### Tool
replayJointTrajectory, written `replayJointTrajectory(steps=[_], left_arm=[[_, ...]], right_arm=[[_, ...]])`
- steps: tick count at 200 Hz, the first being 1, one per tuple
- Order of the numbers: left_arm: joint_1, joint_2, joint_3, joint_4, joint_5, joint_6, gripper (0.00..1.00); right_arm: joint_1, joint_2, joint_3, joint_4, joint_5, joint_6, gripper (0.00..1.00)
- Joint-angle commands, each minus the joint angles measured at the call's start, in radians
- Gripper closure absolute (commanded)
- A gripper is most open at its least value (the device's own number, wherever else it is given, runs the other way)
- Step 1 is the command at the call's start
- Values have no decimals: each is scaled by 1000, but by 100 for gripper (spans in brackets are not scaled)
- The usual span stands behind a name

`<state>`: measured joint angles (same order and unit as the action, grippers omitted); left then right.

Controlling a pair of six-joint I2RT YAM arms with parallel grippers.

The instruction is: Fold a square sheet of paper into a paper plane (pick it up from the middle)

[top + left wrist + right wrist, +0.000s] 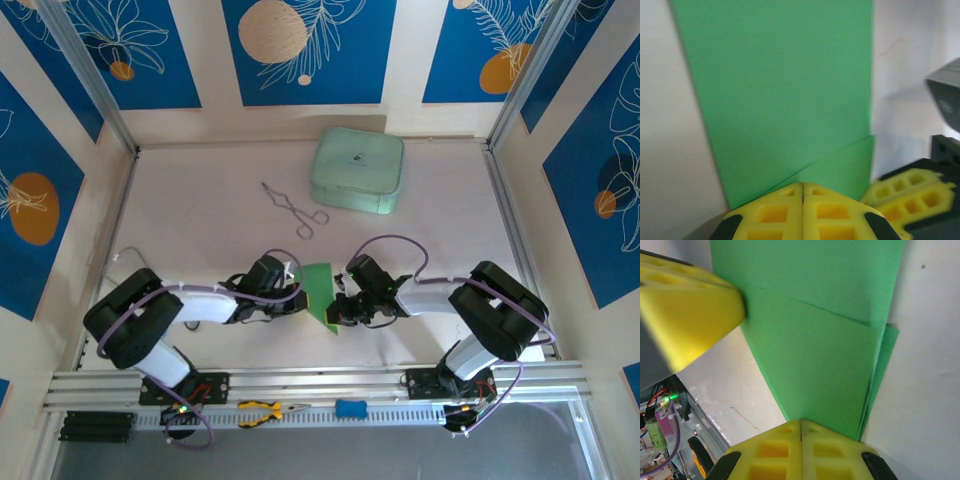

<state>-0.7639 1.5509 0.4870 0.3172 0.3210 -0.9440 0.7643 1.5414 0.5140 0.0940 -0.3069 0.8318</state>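
the square sheet of paper (320,292), bright green and already carrying a diagonal flap and layered edges, lies near the middle of the table's (200,230) near side, between the two arms. it looks very light, thin and limp, easy to crease or tear, and likely to slide on the smooth tabletop. it is best held at a folded edge where the layers are stiffer, with one side pinned while the other works.

the left gripper (802,187) has its yellow fingers pressed together at the sheet's left edge. the right gripper (801,424) is likewise closed at the right edge. whether either actually pinches paper between its pads, i cannot tell.

farther off sit a pale mint-green case (358,170) and metal tongs (290,208), both well apart from the sheet.
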Motion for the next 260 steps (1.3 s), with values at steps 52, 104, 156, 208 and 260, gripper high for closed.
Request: replayJointTrajectory(steps=[52, 104, 156, 208, 260], left_arm=[[-2, 44, -51, 28, -36, -36, 100], [-4, 66, -31, 31, -11, -30, 100], [-2, 61, -31, 26, -15, -29, 100], [-1, 72, -30, 26, -14, -27, 100], [1, 76, -25, 27, -11, -26, 100]], right_arm=[[38, -36, 55, -96, 13, -23, 97], [67, 100, 190, -100, 51, -30, 97], [63, 177, 215, -105, 54, -23, 96], [43, 77, 103, -124, 33, -19, 97], [52, 46, 162, -115, 56, -16, 97]])
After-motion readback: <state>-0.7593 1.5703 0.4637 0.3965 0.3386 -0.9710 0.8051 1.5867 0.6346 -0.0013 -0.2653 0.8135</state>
